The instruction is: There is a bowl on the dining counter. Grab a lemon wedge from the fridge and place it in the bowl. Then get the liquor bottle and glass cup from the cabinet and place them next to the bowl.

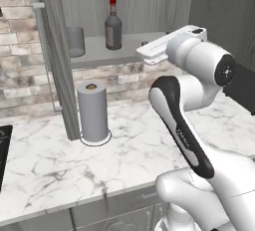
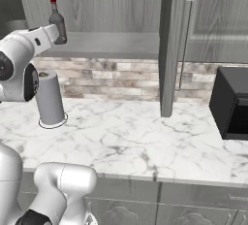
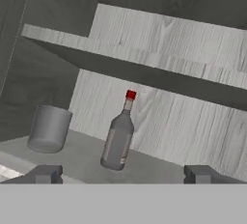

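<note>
The jaws stand wide apart and empty, levelled at the open cabinet's lower shelf (image 1: pixel 124 46), where the liquor bottle (image 3: pixel 118 138) stands upright with the glass cup (image 3: pixel 48 129) near it (both reachable). The bottle looks the likelier target, being more central.

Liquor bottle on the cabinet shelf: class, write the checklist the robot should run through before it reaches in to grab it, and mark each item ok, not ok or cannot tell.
1. Cabinet door open, shelf reachable: ok.
2. Liquor bottle upright on the shelf: ok.
3. Gripper open, nothing held: ok.
4. Bottle between the fingertips: not ok; in the hand view it stands ahead of them, a little toward the left one.
5. Glass cup apart from the bottle, out of the path: ok.
6. Paper towel roll below on the counter, out of the way: ok.
</note>
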Robot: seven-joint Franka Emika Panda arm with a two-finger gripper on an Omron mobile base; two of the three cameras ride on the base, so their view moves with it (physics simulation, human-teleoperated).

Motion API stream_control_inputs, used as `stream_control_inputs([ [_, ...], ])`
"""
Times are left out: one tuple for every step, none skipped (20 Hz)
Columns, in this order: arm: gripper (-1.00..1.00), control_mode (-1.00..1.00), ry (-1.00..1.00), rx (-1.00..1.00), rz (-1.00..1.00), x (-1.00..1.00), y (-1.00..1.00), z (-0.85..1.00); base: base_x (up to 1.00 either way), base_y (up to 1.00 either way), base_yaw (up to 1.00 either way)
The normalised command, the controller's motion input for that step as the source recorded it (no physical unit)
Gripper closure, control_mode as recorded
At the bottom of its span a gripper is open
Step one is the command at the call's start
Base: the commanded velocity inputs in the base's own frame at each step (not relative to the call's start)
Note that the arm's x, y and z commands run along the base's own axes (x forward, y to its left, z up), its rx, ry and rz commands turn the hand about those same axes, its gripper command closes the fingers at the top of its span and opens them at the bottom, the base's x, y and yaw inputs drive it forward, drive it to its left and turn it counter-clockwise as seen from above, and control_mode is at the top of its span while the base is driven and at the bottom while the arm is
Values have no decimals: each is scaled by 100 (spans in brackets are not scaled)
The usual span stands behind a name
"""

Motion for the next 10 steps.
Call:
stream_control_inputs([
  [-100, -100, 2, 61, 0, 0, -60, -3, 0, 0, 0],
  [-100, -100, 8, 57, 0, 3, -50, 0, 0, 0, 0],
  [-100, -100, 7, 51, 0, 7, -44, 0, 0, 0, 0],
  [-100, -100, 3, 49, 0, 0, -47, 0, 0, 0, 0],
  [-100, -100, 1, 44, 0, 1, -43, 0, 0, 0, 0],
  [-100, -100, 2, 41, 0, 3, -39, 0, 0, 0, 0],
  [-100, -100, 6, 39, 0, 0, -36, 3, 0, 0, 0],
  [-100, -100, 2, 24, 0, 0, -25, 3, 0, 0, 0],
  [-100, -100, 0, 12, 0, 0, -13, 0, 0, 0, 0],
  [-100, -100, 0, 3, 0, 0, -4, 0, 0, 0, 0],
])
